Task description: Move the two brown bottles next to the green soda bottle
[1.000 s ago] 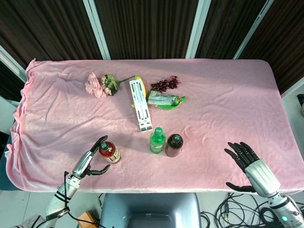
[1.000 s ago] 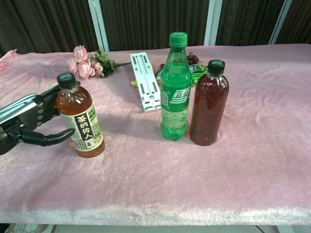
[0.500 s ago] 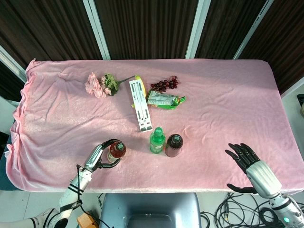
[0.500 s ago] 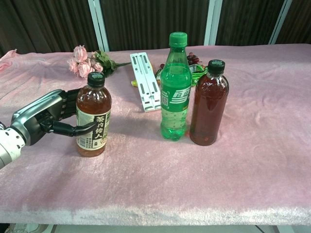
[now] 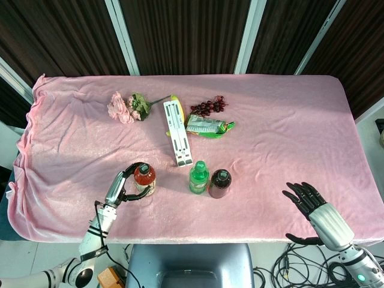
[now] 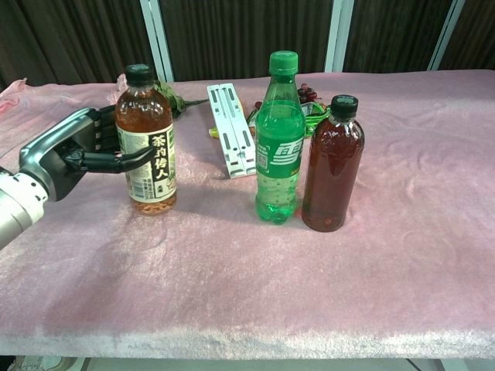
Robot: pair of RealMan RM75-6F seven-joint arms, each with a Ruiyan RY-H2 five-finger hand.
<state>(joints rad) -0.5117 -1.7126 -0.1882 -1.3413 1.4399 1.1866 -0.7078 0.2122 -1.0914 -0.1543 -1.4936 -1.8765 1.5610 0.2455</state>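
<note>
A green soda bottle (image 6: 278, 139) (image 5: 198, 177) stands upright near the table's front middle. Just to its right, almost touching, stands a dark brown bottle (image 6: 332, 164) (image 5: 219, 183) with a black cap. My left hand (image 6: 71, 155) (image 5: 123, 186) grips a second brown bottle (image 6: 145, 140) (image 5: 144, 178), a tea bottle with a white and green label, upright, left of the green one with a gap between them. Whether its base touches the cloth I cannot tell. My right hand (image 5: 316, 210) hovers open at the front right, far from all bottles.
Pink cloth covers the table (image 5: 282, 126). Behind the bottles lie a white folding stand (image 5: 177, 134) (image 6: 233, 141), pink flowers (image 5: 127, 107), dark grapes (image 5: 208, 107) and a green snack packet (image 5: 207, 126). The front edge (image 6: 247, 344) runs close below the bottles.
My left hand closed on the tea bottle and carried it rightward and farther back, toward the green bottle. The right hand barely shifted.
</note>
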